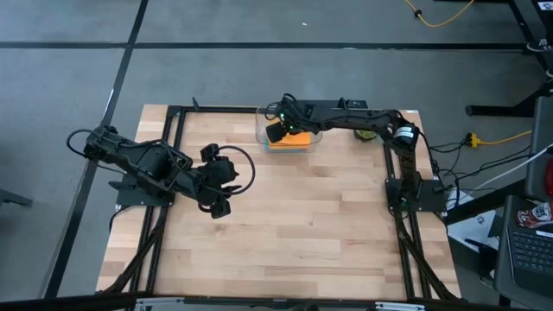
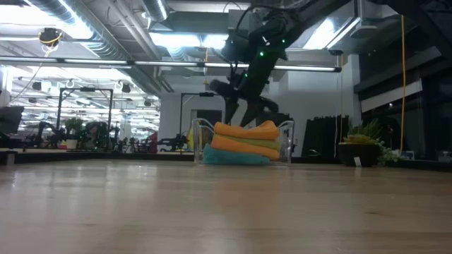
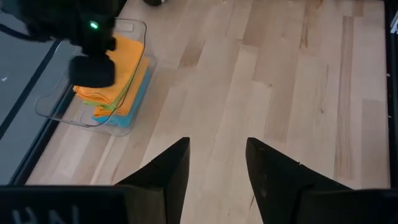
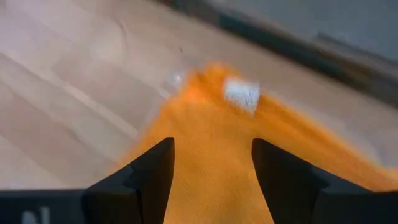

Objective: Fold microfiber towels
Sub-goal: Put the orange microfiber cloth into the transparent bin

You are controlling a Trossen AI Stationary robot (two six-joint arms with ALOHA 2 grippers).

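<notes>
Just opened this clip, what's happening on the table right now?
The right gripper hovers open just above the top orange towel of a folded stack, orange, lime green and teal, sitting in a clear plastic bin at the table's far edge. The left gripper waits open over bare wood, holding nothing.

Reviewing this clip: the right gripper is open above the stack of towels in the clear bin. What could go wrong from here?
1. The towels are piled tight; the right gripper, open just over the top orange towel, might pinch two layers and lift both.
2. The clear bin looks light and sits at the table's far edge, so a pull could drag or tip it.
3. The left gripper waits open mid-table, too far off to steady the bin.
</notes>
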